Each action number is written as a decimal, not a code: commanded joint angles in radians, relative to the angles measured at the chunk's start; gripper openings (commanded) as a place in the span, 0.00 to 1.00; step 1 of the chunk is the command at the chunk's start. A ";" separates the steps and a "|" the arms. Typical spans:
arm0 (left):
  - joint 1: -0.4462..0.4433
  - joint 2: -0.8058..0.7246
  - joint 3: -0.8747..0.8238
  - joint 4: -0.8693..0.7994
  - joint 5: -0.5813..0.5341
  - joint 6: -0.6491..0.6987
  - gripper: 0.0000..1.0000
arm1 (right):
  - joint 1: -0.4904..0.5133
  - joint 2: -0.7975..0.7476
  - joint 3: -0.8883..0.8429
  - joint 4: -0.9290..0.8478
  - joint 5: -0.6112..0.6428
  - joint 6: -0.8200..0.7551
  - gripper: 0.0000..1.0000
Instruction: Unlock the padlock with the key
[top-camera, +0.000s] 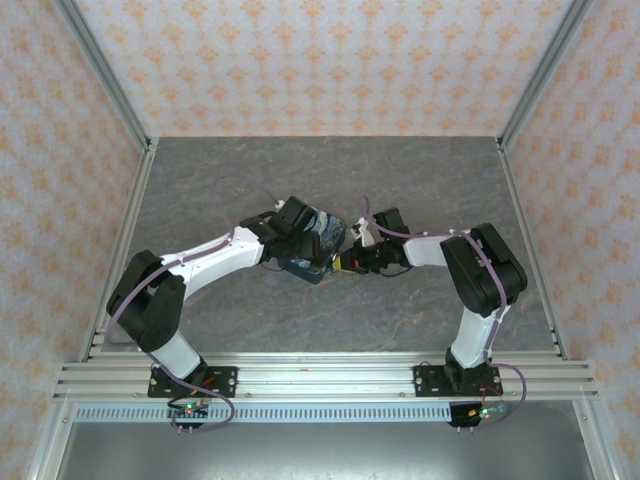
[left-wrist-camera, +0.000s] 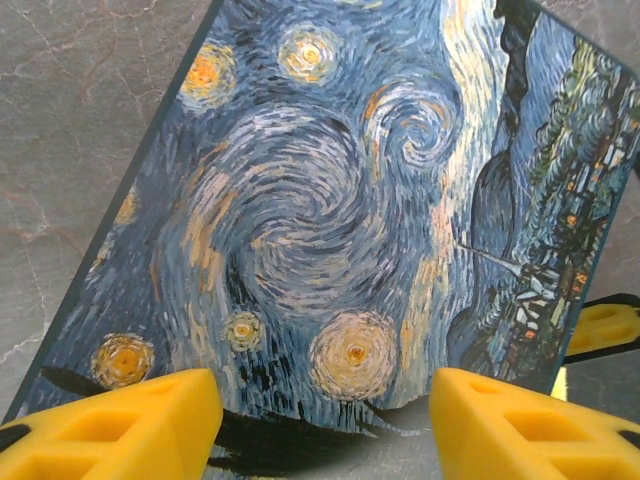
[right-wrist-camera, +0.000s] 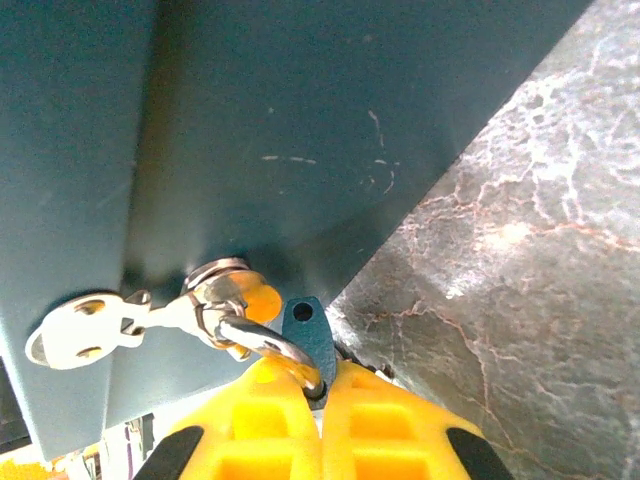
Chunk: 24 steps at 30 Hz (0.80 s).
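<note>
On the grey worktop (right-wrist-camera: 520, 250), the left claw (left-wrist-camera: 320, 400) hangs half-open over the painted box (left-wrist-camera: 330, 200), likely steadying it, while the right claw (right-wrist-camera: 320, 385), fully closed, meets the teal padlock (right-wrist-camera: 305, 325) on the box's right side, perhaps pinching the key.

Look at the lower middle of the right wrist view. Your padlock (right-wrist-camera: 305, 330) is a tiny teal-blue block with a small round hole in its face, standing roughly upright and leaning a little left. Its metal shackle (right-wrist-camera: 262, 343) curves off to the left and threads through the silver hasp ring (right-wrist-camera: 222, 290) on the dark teal box (right-wrist-camera: 250, 120). Its lower end is tucked into the seam of the right tool's (right-wrist-camera: 322, 395) pinched yellow fingertips.
</note>
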 joint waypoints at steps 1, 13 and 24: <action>-0.015 0.080 0.002 -0.175 -0.077 0.058 0.58 | -0.018 -0.026 0.011 -0.046 0.023 0.001 0.00; -0.088 0.218 0.097 -0.278 -0.196 0.169 0.45 | -0.051 -0.034 0.020 -0.005 -0.012 0.047 0.00; -0.151 0.367 0.186 -0.385 -0.316 0.229 0.39 | -0.069 -0.041 0.060 -0.116 -0.014 -0.007 0.00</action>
